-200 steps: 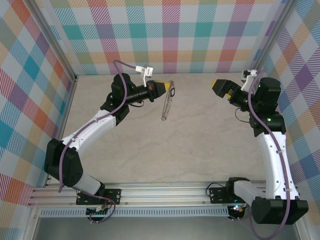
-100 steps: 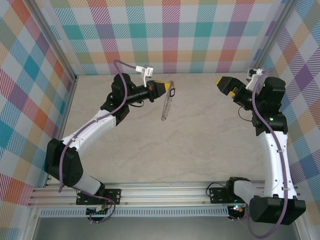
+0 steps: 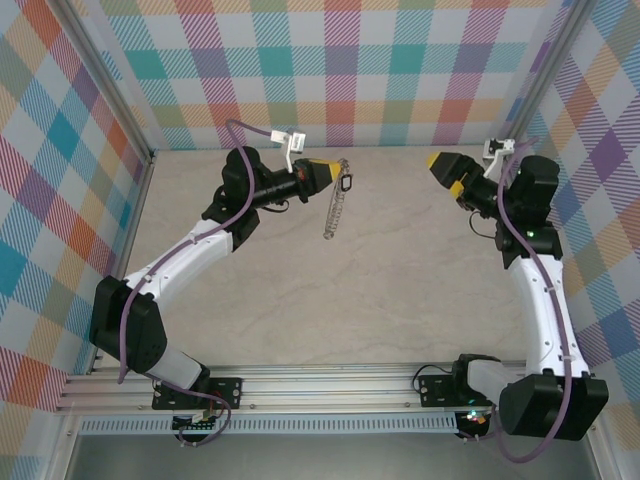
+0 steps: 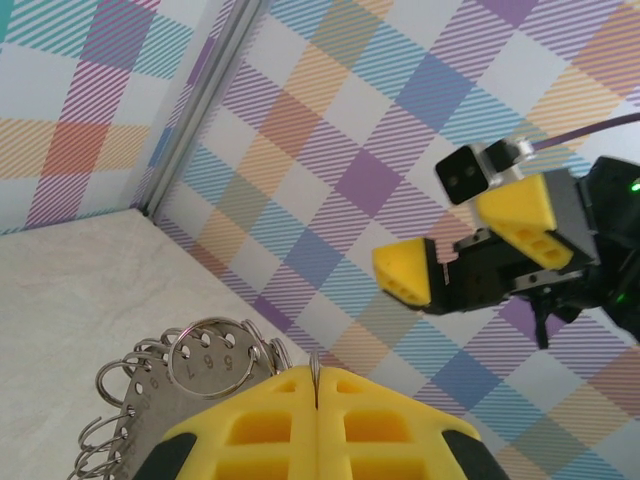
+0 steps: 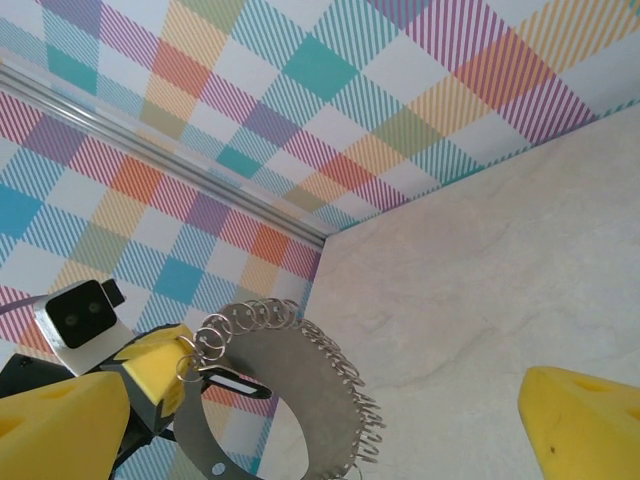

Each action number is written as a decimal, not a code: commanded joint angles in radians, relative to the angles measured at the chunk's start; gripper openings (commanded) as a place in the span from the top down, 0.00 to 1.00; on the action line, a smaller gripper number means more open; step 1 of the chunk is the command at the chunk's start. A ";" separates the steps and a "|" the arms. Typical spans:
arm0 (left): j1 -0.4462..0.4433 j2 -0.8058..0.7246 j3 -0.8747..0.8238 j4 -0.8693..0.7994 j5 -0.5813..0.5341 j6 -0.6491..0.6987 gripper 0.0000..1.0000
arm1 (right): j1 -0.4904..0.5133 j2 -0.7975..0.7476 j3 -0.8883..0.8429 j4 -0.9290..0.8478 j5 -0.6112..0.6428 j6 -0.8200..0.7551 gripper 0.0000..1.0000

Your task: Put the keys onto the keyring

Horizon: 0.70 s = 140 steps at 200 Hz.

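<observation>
Above the table (image 3: 380, 290), the keyring (image 3: 333, 212) is hung edge-on, at the frame's upper centre. Its top edge is clamped between the closed jaws of the left gripper (image 3: 325, 175). The right gripper (image 3: 440, 165), at upper right, is pointed towards the ring with its jaws apart and nothing held. A small dark piece, probably a key (image 3: 346, 183), is seen just beside the left fingertips. The ring is best held steady while the right gripper is levelled with that piece. The jaws should be narrowed first, as so small a head is easily knocked.
</observation>
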 commanded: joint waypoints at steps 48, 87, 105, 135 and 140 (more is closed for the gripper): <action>-0.011 0.030 -0.039 0.203 0.022 -0.103 1.00 | 0.215 0.083 -0.049 0.210 0.030 0.045 0.00; -0.011 0.022 -0.055 0.227 0.048 -0.112 1.00 | 0.332 0.162 -0.065 0.373 0.051 0.058 0.03; -0.010 0.022 -0.055 0.236 0.067 -0.118 1.00 | 0.341 0.164 -0.079 0.421 0.057 0.058 0.07; -0.010 0.027 -0.060 0.277 0.096 -0.145 1.00 | 0.341 0.150 -0.100 0.457 0.047 0.050 0.19; -0.011 0.027 -0.060 0.284 0.098 -0.150 1.00 | 0.341 0.148 -0.107 0.467 0.043 0.051 0.21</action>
